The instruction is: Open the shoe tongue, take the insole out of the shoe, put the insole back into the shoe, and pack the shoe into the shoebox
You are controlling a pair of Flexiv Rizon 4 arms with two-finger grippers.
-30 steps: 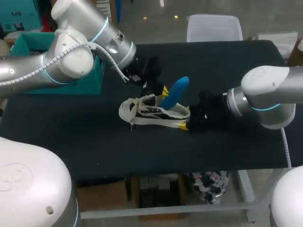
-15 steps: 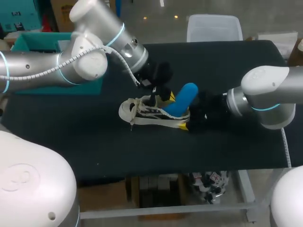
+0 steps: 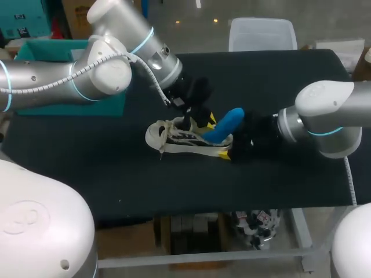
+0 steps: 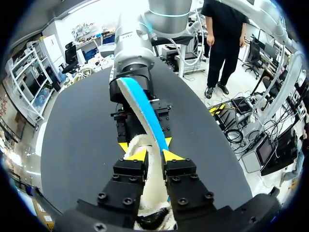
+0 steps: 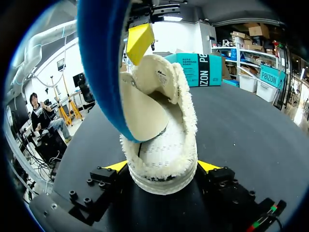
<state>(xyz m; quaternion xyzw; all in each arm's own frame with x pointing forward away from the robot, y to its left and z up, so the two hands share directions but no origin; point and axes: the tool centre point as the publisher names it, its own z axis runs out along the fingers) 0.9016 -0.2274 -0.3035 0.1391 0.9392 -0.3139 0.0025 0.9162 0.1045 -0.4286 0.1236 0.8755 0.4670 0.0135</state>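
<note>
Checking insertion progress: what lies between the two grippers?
The shoe, its heel in the right gripper, with the blue insole slanting out of it, released by the left gripper; the head view shows it.

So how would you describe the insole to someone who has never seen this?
Start at the black table, then the white shoe lying near its middle. The insole is the bright blue strip slanting up out of the shoe's opening; the shoe itself is white with dark markings.

Bright, even overhead lighting. Highlights gleam on the left arm; the shoe casts faint shadow on the table.
</note>
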